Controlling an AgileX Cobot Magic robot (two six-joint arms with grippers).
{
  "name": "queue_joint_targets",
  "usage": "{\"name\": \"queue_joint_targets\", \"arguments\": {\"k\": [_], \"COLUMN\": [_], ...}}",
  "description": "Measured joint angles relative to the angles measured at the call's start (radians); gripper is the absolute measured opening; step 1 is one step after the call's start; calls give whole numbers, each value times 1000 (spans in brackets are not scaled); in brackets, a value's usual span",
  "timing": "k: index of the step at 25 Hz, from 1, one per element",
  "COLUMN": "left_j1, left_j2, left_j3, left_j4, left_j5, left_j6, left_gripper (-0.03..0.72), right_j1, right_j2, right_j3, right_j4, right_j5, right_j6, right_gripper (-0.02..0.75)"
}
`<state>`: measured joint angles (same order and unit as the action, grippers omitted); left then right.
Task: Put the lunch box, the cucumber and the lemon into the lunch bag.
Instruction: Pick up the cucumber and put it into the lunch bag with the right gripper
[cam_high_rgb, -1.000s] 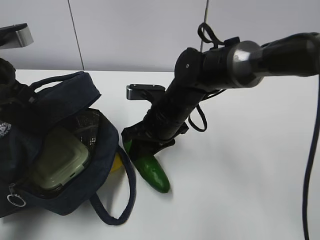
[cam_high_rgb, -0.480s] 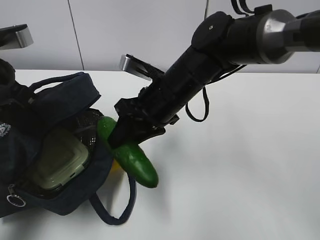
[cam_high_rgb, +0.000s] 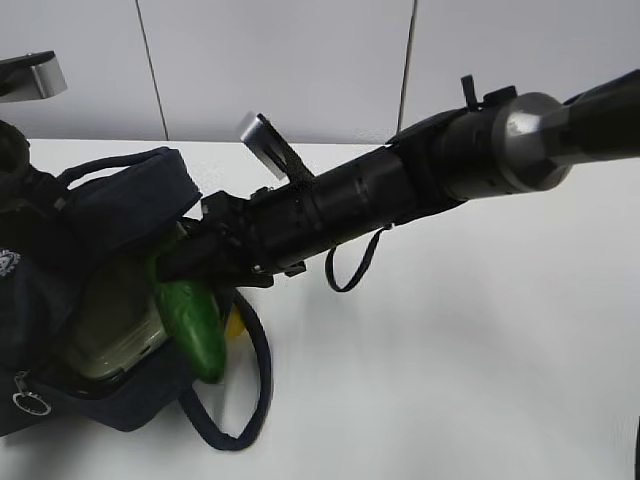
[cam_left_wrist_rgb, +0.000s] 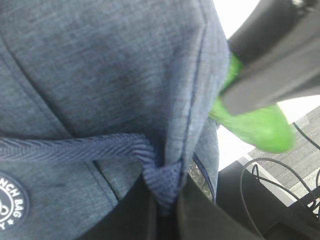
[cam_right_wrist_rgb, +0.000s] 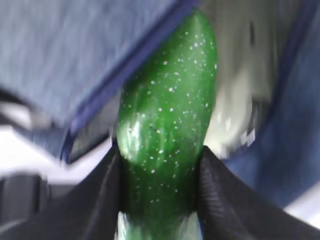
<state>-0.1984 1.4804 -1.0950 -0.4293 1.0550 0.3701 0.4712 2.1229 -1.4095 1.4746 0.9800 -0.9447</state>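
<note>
The navy lunch bag (cam_high_rgb: 120, 210) stands open at the left, with the pale green-lidded lunch box (cam_high_rgb: 115, 325) inside. My right gripper (cam_high_rgb: 195, 262) is shut on the dark green cucumber (cam_high_rgb: 195, 325) and holds it tilted over the bag's right rim, tip pointing down and forward. In the right wrist view the cucumber (cam_right_wrist_rgb: 167, 110) sits between the jaws of that gripper (cam_right_wrist_rgb: 160, 200), above the bag's mouth. The yellow lemon (cam_high_rgb: 235, 322) peeks out on the table by the bag's handle. My left gripper (cam_left_wrist_rgb: 162, 212) is shut on a fold of the bag's fabric (cam_left_wrist_rgb: 100, 65).
The bag's loop handle (cam_high_rgb: 255, 390) lies on the white table (cam_high_rgb: 450, 380) in front of the lemon. A silver ring pull (cam_high_rgb: 33, 402) hangs at the bag's front left corner. A grey wall stands behind the table.
My right gripper lifted the cucumber off the table beside the bag and carried it left, over the bag's right rim. The left gripper and bag stayed put.
</note>
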Motion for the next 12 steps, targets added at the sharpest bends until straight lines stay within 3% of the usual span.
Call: {"name": "queue_joint_targets", "arguments": {"k": [6,12], "left_j1": [0,0], "left_j2": [0,0], "left_j3": [0,0], "left_j4": [-4,-8], "left_j5": [1,2], "left_j6": [0,0], "left_gripper": [-8,-8], "right_j1": [59,85], "right_j2": [37,80], "right_j3": [7,7], "right_j4": [260,315], "right_j5": [-136,-202], "right_j6": [-169,-204], "right_gripper": [320,330]}}
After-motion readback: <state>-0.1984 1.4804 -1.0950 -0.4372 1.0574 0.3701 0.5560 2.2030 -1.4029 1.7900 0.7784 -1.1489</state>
